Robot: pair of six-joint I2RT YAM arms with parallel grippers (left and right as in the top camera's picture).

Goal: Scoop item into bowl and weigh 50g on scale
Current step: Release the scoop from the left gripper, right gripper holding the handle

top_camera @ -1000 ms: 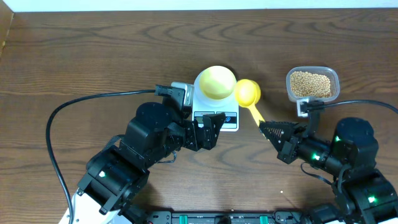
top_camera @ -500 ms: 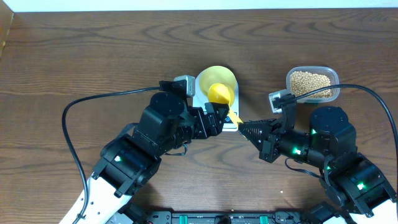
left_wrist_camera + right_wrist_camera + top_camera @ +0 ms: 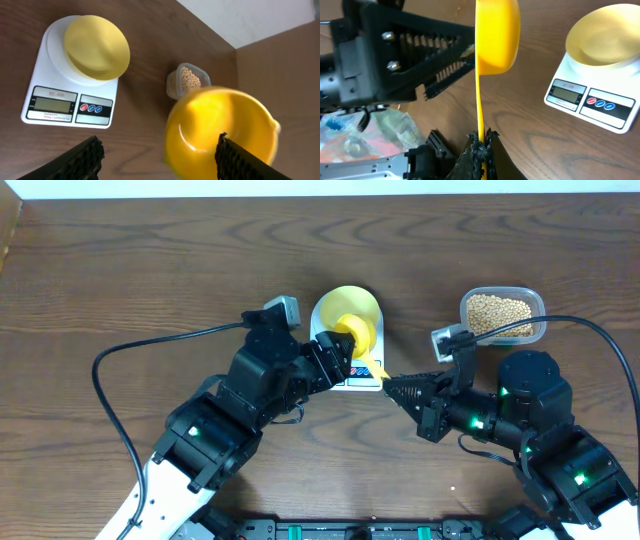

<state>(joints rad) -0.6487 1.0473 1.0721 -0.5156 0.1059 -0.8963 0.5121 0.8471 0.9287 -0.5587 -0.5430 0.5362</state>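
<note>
The white scale [image 3: 345, 370] stands mid-table with the pale yellow-green bowl [image 3: 345, 307] on its platform; no beans show in the bowl [image 3: 610, 37]. My right gripper [image 3: 390, 388] is shut on the thin handle of a yellow scoop [image 3: 357, 335], whose head hangs over the scale's front. The grip shows in the right wrist view [image 3: 481, 137]. The scoop head [image 3: 220, 130] looks empty. My left gripper [image 3: 160, 155] is open, with its fingers just short of the scoop head. The tan beans [image 3: 500, 313] fill a clear tub.
The clear tub [image 3: 189, 82] stands right of the scale [image 3: 70, 85]. Black cables loop over the table on the left [image 3: 110, 365] and right [image 3: 600, 340]. A colourful sheet [image 3: 350, 135] lies below the table's front edge.
My right arm has swung left, carrying the scoop from beside the scale to over its front. My left gripper has moved up to the scoop head, and the scoop has tilted.
</note>
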